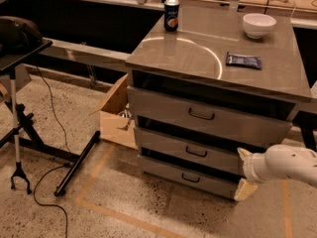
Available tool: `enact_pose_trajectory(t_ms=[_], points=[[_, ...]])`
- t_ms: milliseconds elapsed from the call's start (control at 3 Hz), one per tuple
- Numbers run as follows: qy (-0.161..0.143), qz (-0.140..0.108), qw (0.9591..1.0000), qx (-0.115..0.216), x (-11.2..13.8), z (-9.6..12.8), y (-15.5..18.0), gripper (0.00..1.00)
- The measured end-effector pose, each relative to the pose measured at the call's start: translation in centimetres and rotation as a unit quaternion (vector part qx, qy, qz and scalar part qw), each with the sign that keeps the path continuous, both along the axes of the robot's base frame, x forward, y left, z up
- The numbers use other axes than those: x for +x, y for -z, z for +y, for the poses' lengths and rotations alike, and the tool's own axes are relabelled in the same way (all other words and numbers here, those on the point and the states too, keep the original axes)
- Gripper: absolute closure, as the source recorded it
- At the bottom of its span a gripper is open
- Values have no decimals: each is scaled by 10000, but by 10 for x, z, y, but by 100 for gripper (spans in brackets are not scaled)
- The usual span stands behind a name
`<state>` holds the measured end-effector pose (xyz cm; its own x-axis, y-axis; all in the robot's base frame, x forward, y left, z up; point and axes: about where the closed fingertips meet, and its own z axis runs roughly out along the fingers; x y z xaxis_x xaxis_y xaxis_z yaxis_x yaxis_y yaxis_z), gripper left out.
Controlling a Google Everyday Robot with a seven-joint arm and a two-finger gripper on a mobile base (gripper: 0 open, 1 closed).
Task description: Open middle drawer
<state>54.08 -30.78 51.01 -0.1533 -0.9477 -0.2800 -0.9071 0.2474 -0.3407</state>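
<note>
The grey metal cabinet [213, 58] has three drawers. The middle drawer [163, 144] has a flat grey front with a small dark wire handle [196, 152] at its centre, and it looks shut or nearly shut. My gripper [242, 172] is on a white arm that comes in from the lower right. It is at the right end of the middle and bottom drawer fronts, well to the right of the handle. Its two cream fingers [246, 189] stand apart, one above the other, and hold nothing.
On the cabinet top stand a soda can [171, 15], a white bowl [259, 25] and a dark blue packet [243, 60]. An open cardboard box [116, 117] sits on the floor left of the cabinet. A black stand [20, 128] with a cable is at the far left.
</note>
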Motion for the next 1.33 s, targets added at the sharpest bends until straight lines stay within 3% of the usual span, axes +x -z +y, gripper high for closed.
enact_pose_trajectory(t_ms=[1000, 1333], points=[[-164, -398, 9991, 7, 63, 11, 37, 0], [-90, -311, 9995, -26, 78, 14, 59, 0]])
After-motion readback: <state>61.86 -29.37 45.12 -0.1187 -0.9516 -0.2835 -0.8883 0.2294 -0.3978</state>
